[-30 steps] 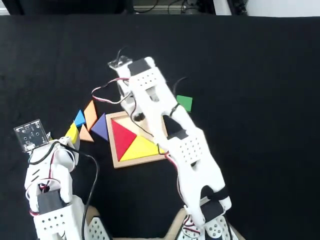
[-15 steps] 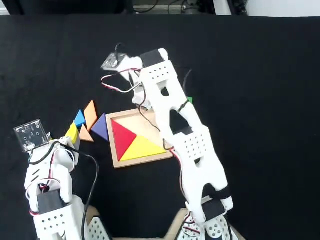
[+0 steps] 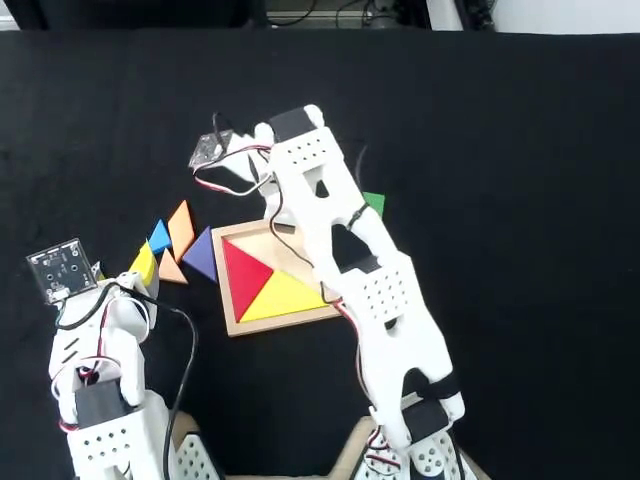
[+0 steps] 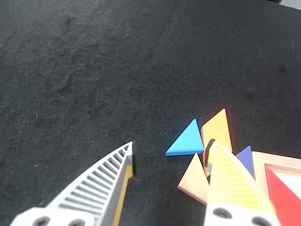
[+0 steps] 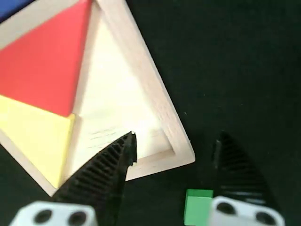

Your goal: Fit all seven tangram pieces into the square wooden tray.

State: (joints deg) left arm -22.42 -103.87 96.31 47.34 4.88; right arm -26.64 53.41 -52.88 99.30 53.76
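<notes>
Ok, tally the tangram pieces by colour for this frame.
red triangle: 1
yellow triangle: 1
green square: 1
light blue triangle: 1
orange piece: 1
tan triangle: 1
purple triangle: 1
Total: 7

bright, even light — only faint, soft shadows

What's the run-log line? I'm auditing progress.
tray: red triangle, yellow triangle seated | green piece: outside tray | right gripper: open above tray corner | left gripper: open near blue triangle
</notes>
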